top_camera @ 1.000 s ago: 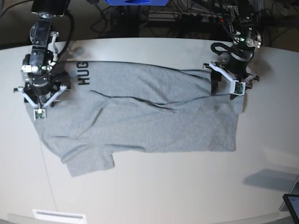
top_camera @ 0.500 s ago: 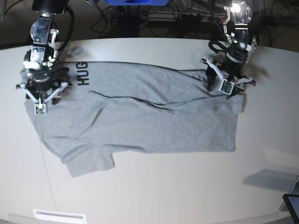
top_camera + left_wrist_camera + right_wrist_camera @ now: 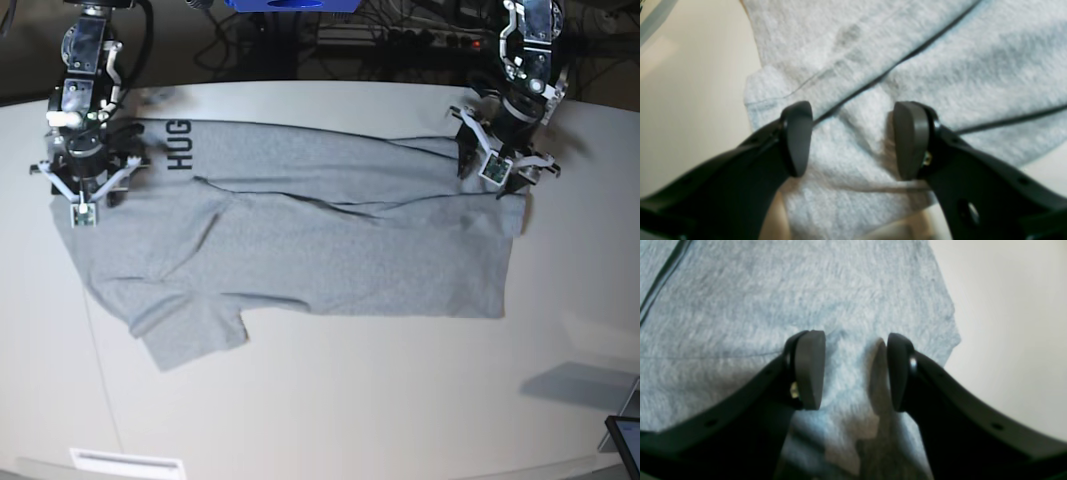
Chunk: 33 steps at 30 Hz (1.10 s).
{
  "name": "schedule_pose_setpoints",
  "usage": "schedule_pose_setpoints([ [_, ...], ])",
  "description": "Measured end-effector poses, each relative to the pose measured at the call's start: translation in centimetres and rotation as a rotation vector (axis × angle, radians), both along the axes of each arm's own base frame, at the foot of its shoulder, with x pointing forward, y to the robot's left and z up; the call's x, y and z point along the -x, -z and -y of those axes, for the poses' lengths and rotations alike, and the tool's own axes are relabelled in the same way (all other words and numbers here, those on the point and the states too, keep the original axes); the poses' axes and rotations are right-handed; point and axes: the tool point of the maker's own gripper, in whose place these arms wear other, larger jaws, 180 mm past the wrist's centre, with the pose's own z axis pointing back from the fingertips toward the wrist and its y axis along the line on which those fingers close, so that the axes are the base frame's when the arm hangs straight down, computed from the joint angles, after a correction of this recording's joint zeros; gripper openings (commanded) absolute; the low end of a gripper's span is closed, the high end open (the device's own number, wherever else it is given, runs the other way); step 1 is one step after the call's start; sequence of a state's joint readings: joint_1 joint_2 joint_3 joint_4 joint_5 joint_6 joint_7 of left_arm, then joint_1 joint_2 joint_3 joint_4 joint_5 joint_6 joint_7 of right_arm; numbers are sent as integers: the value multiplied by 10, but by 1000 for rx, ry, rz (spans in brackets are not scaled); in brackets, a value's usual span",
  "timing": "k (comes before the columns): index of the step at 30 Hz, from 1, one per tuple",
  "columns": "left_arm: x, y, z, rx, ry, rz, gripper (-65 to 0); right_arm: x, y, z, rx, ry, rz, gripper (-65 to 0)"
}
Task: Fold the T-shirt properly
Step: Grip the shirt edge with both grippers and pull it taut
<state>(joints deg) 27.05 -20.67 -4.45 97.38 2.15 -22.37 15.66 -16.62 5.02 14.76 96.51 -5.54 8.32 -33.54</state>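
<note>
The grey T-shirt (image 3: 320, 250) lies spread across the table, folded lengthwise, with black letters "HUG" (image 3: 180, 145) at its far left end and a sleeve (image 3: 190, 335) sticking out at the near left. My left gripper (image 3: 488, 172) (image 3: 853, 140) hangs over the shirt's far right corner. Its jaws are apart, tips clear above the cloth. My right gripper (image 3: 88, 170) (image 3: 853, 370) hangs over the far left end near the shirt's edge (image 3: 950, 323), jaws also apart with the cloth below.
The pale table (image 3: 350, 400) extends well past the shirt toward the near side. A dark device corner (image 3: 625, 440) sits at the near right edge and a white label (image 3: 125, 462) at the near left. Cables and a blue object (image 3: 290, 5) lie beyond the far edge.
Both grippers have moved toward the table's far side. The whole shirt has slid a little that way with them.
</note>
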Motion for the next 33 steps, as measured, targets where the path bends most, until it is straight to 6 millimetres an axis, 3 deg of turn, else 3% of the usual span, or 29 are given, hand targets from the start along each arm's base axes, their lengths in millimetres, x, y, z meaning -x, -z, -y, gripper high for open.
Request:
schedule_pose_setpoints([
  [6, 8, 0, -6, -21, 18, -19, -270, 10, -1, -1, 6, -4, -16, -364],
  [17, 17, -4, -8, -62, 34, -39, -270, 10, -2, 2, 20, -24, -23, -364],
  [33, -15, 0, -19, -25, -11, 10, -270, -12, -9, 3, 29, -20, -2, -364],
])
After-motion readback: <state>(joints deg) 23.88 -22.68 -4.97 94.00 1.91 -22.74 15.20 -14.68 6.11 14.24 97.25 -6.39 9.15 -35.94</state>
